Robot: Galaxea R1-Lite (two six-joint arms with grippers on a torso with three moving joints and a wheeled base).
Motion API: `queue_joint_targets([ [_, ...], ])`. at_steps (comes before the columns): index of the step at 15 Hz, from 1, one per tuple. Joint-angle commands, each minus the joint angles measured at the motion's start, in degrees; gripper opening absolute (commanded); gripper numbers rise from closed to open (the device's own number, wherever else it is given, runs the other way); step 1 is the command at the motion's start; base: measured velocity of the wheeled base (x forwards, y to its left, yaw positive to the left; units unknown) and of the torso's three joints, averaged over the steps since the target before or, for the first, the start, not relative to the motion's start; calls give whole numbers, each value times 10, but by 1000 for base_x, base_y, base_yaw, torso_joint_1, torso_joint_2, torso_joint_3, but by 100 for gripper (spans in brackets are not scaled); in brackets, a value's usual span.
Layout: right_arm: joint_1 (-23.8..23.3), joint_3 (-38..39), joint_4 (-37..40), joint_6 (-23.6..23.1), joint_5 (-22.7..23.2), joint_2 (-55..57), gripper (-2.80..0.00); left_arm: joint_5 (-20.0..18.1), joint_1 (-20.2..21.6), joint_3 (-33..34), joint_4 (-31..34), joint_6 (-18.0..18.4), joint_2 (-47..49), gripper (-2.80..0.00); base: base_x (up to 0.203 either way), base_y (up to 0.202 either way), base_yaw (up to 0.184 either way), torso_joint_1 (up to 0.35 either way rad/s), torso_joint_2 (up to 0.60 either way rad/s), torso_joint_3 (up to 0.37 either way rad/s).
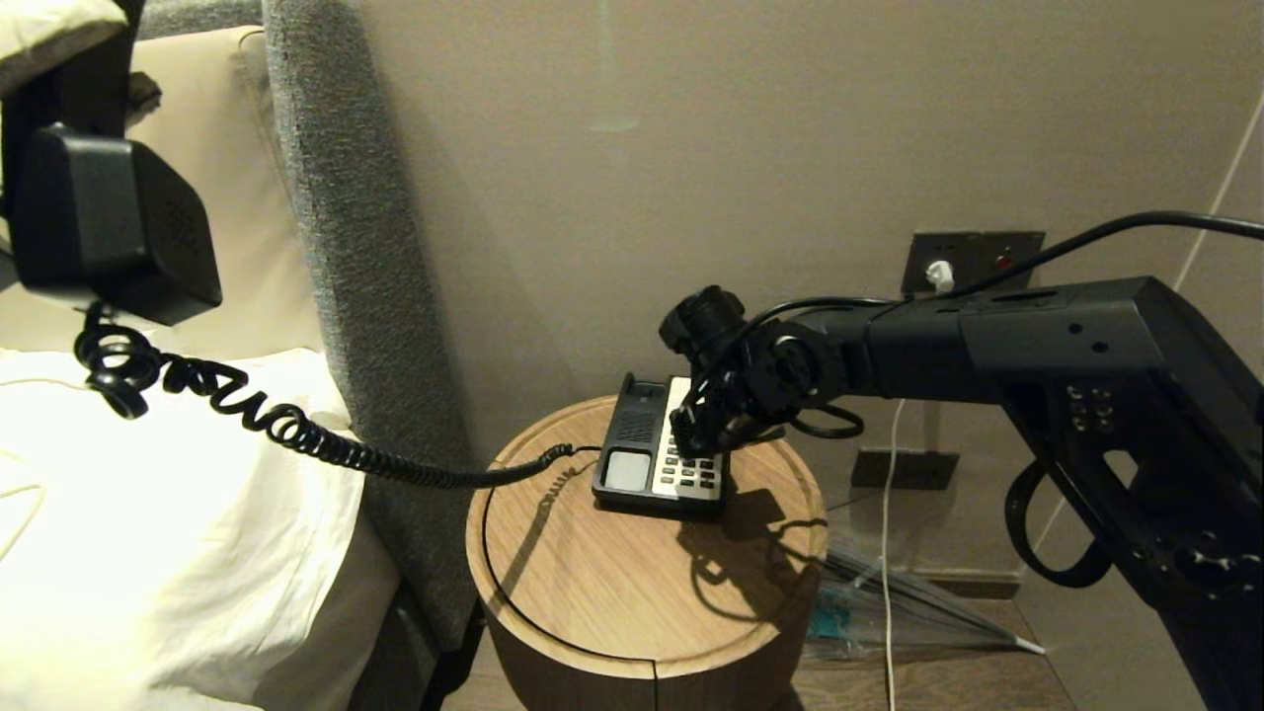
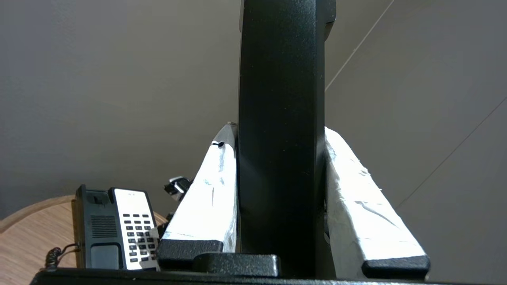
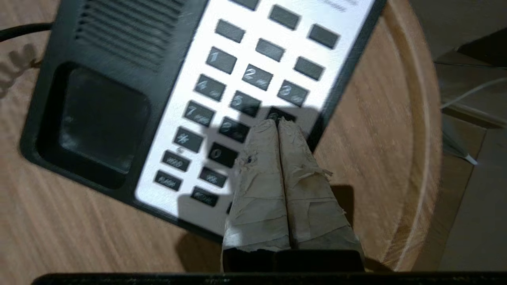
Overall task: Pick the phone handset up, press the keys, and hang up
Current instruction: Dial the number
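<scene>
Left gripper (image 2: 277, 237) pinches the handset (image 2: 281, 118) mid-shaft, at ten o'clock of the worktop (image 1: 632, 583); judged rigid, light, slippery. Right gripper (image 3: 278, 122), pressed together, over the keys (image 3: 237, 101).

A hotel-like bedroom: pillows (image 1: 148, 513), padded headboard (image 1: 346, 247), round wooden bedside table (image 1: 592, 592).

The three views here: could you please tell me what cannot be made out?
- Right wrist view: right gripper hides the key under its tips; contact unclear.
- Left wrist view: phone handset cut off by the top edge.
- Head view: keypad on the phone base too small to read.
</scene>
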Motion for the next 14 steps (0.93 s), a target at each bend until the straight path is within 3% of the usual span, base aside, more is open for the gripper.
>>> queue_joint_targets([
  [1, 2, 0, 0, 1, -1, 0, -280, -2, 0, -1, -2, -3, -1, -280, 0, 0, 0, 0, 0, 0],
  [14, 1, 1, 22, 2, -2, 2, -280, -2, 0, 4, -2, -3, 0, -280, 0, 0, 0, 0, 0, 0],
])
